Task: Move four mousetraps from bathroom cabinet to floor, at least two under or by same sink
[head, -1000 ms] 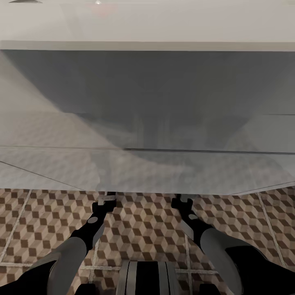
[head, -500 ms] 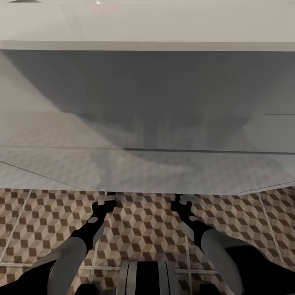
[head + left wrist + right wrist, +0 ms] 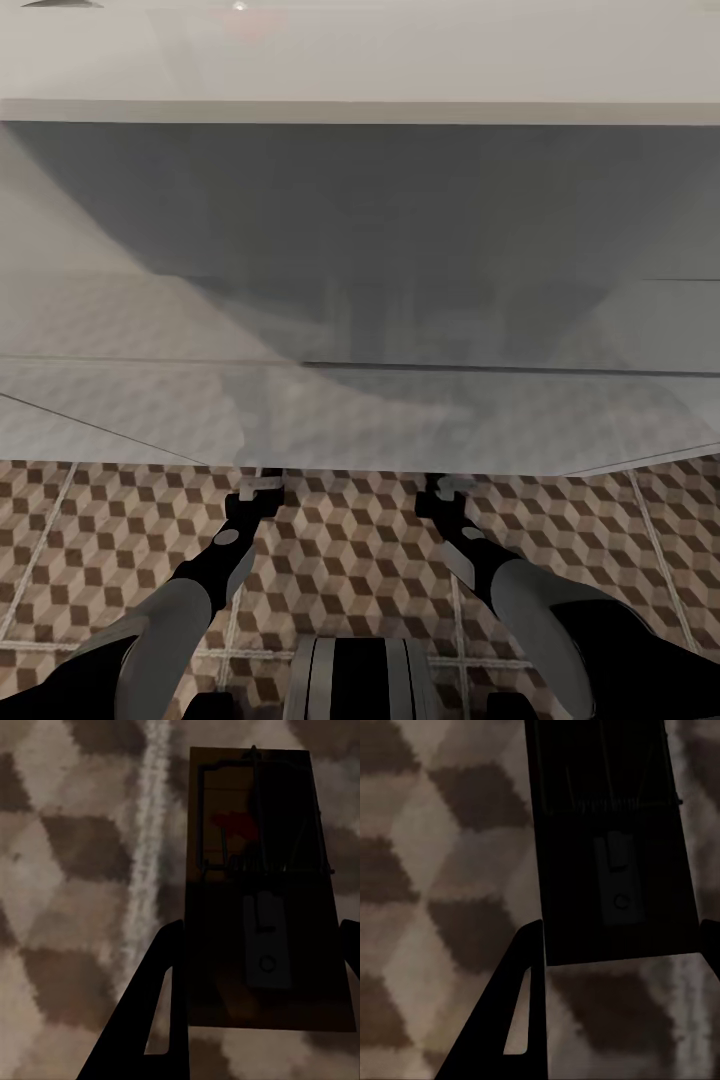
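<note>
Cube-patterned bathroom floor (image 3: 350, 560) lay beneath both arms; beyond it rose the flat white front of the sink (image 3: 360, 300). The left gripper (image 3: 255, 967) was clamped on a mousetrap (image 3: 266, 892), its fingers (image 3: 161, 997) at the board's sides; the long axis ran along the fingers, away from the wrist. The right gripper (image 3: 619, 967) likewise gripped a second mousetrap (image 3: 611, 840), just above the tiles.

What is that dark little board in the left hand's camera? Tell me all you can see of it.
It is a mousetrap: a flat dark-brown rectangular board, wood by its look, carrying a thin wire frame, a red spot near the middle and a small grey metal plate. It sits between the two black fingers of the left gripper, which flank its near end, above the cube-patterned bathroom floor. Whether it touches the floor is unclear.
</note>
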Tool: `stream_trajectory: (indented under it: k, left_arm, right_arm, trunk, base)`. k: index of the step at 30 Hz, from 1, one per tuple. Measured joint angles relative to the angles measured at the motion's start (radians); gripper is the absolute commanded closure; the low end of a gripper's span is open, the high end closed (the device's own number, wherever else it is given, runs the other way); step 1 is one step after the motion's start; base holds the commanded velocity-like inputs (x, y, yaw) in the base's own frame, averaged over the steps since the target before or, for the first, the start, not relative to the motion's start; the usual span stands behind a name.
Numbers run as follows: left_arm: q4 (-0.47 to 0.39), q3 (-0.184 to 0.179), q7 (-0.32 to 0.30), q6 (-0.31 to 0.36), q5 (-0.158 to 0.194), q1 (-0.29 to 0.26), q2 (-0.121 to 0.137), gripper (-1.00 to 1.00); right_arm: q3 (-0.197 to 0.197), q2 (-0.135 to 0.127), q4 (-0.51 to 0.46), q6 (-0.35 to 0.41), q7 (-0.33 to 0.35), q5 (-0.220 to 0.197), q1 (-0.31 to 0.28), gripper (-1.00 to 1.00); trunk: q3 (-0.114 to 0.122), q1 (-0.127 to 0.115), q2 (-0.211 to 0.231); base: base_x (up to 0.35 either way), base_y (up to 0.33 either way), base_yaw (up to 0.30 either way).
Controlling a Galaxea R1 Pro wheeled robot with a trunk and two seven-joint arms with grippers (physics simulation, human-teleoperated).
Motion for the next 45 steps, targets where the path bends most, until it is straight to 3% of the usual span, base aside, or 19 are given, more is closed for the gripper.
stream_trajectory:
  k: [18, 23, 24, 45]
  left_arm:
    - [0.000, 0.000, -0.001, 0.000, 0.000, 0.000, 0.001, 1.00]
    - [0.000, 0.000, 0.000, 0.000, 0.000, 0.000, 0.001, 1.00]
    - [0.000, 0.000, 0.000, 0.000, 0.000, 0.000, 0.001, 1.00]
    - [0.000, -0.001, -0.001, 0.000, 0.000, 0.000, 0.001, 1.00]
  right_arm:
    - [-0.009, 0.001, -0.001, 0.007, 0.006, -0.001, 0.000, 1.00]
    - [-0.033, 0.002, -0.001, 0.007, 0.006, -0.001, 0.000, 1.00]
    - [-0.035, 0.002, -0.001, 0.007, 0.006, -0.001, 0.000, -1.00]
    - [-0.045, 0.000, -0.001, 0.011, 0.006, -0.003, 0.000, -1.00]
  trunk:
    - [0.000, 0.000, 0.000]
    - [0.000, 0.000, 0.000]
    - [0.000, 0.000, 0.000]
    - [0.000, 0.000, 0.000]
  base:
    - [0.000, 0.000, 0.000]
    - [0.000, 0.000, 0.000]
    - [0.000, 0.000, 0.000]
    - [0.000, 0.000, 0.000]
